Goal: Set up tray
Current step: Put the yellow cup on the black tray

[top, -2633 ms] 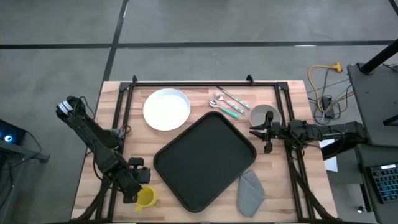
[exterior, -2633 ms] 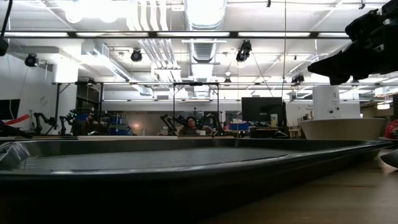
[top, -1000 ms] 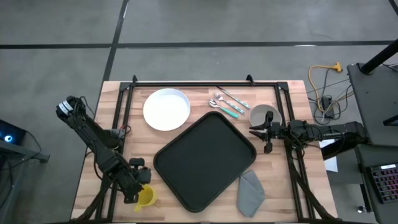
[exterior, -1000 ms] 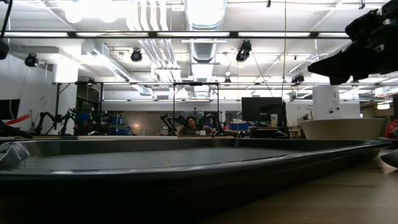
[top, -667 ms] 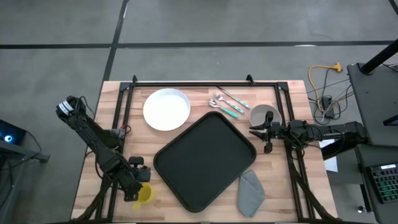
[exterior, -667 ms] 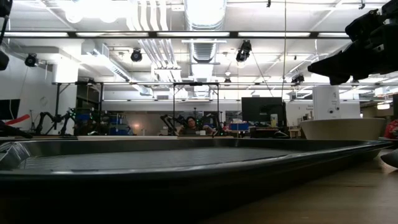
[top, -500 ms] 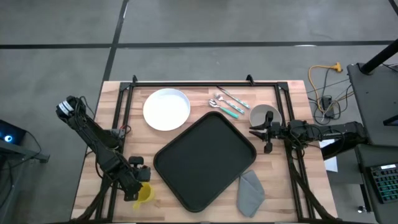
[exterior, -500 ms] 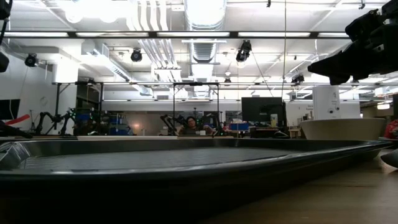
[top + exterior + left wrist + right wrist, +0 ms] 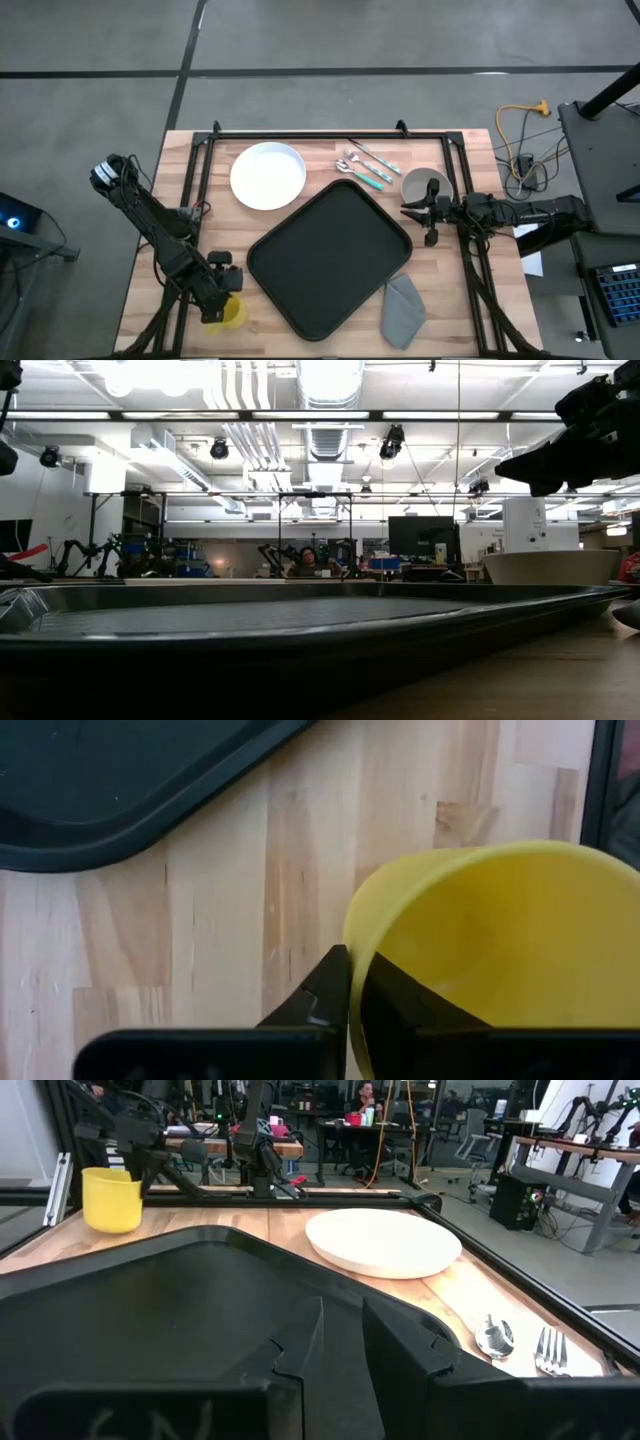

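Left wrist view: left end effector [image 9: 349,982] pinching yellow cup [image 9: 500,950] rim; tray [image 9: 330,258] beside it, likely stiff, light, slippery — grip raised rim. Right end effector [image 9: 414,212] nearly closed, empty.

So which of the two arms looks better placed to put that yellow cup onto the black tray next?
Probably the left. The left gripper is already shut on the yellow cup's rim, right beside the tray. The right gripper sits across the tray near the grey bowl, holding nothing.

White plate [image 9: 268,176], cutlery [image 9: 365,166], grey bowl [image 9: 422,184], grey cloth [image 9: 403,306], yellow cup [image 9: 233,316].
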Tool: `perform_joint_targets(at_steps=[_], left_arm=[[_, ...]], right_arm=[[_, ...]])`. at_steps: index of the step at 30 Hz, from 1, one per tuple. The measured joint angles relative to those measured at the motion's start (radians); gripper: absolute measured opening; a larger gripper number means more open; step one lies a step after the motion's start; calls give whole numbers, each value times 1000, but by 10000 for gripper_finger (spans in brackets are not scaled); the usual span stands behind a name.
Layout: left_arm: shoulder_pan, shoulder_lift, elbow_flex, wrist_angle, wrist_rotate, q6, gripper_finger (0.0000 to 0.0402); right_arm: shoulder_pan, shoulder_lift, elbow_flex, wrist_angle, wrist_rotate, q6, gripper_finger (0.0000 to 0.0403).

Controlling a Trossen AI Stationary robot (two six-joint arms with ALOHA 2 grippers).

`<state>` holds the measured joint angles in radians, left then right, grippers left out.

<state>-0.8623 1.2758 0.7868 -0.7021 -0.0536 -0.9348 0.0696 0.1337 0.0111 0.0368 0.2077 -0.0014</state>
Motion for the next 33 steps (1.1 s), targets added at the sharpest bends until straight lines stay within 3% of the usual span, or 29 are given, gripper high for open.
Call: perform_joint_targets(at_steps=[17, 33], left_arm=[[126, -84, 0, -31, 1, 55, 1], [454, -138, 0, -98, 0, 336, 0]], right_arm=[[0, 0, 0, 0, 0, 0, 68], [0, 0, 0, 0, 0, -1, 68]])
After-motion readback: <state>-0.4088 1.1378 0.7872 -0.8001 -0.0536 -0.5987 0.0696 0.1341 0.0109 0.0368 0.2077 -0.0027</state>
